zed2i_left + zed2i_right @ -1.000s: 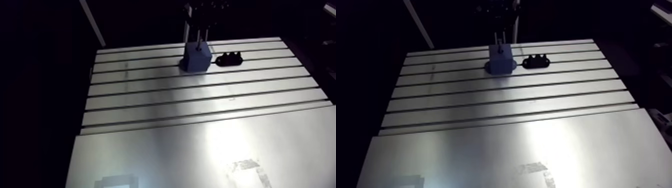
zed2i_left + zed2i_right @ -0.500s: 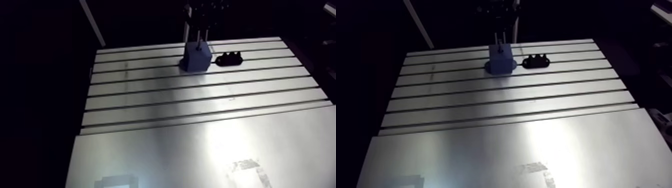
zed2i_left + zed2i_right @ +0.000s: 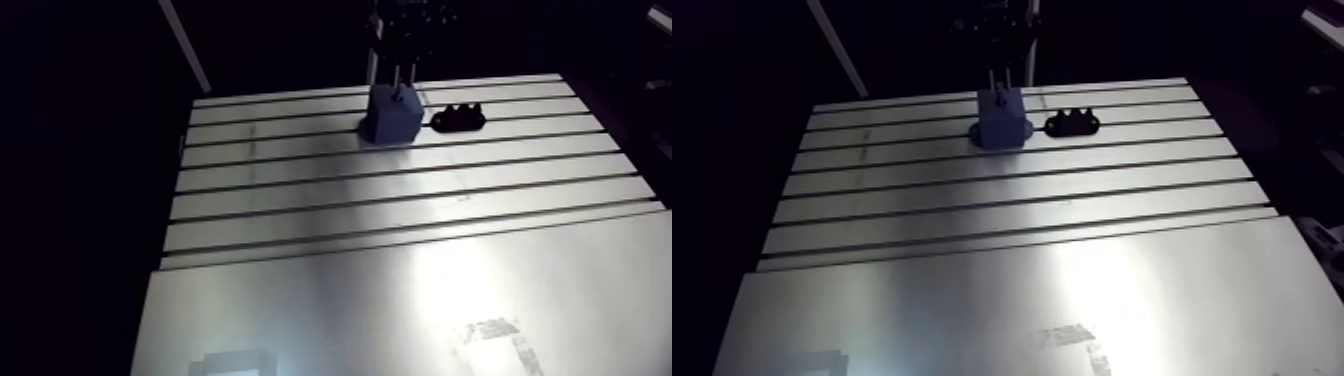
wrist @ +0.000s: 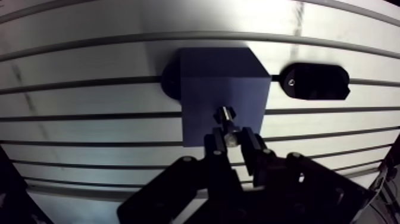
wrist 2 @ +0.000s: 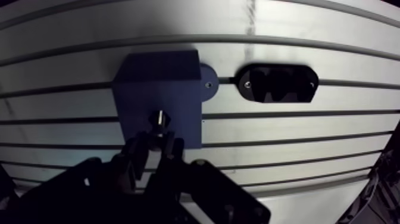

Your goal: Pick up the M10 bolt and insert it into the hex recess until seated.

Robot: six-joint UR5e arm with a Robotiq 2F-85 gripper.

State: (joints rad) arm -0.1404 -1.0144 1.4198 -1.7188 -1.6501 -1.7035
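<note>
**bolt held head-down over the block: seating the hex**

wrist view. the black two-finger gripper (image 4: pixel 233 142) is clenched on the small steel m10 bolt (image 4: pixel 226 117). it pinches the bright shank, and the dark hex head points down at the top face of the dark-blue square block (image 4: pixel 217 77). the head sits close over that face, near its middle. i cannot tell whether it touches, and the hex recess is hidden beneath it. the black oblong holder (image 4: pixel 314 81) lies just beside the block on the slotted aluminium table (image 4: pixel 89 53).

i judge the step in hand to be the insertion. i would lower slowly and straight along the bolt's own axis, with the shank upright. if the flats catch on the recess rim, i would try a slight twist about the axis rather than more push, since a tilted head could wedge on one corner. i would let go only once the head sits down fully and level.
</note>
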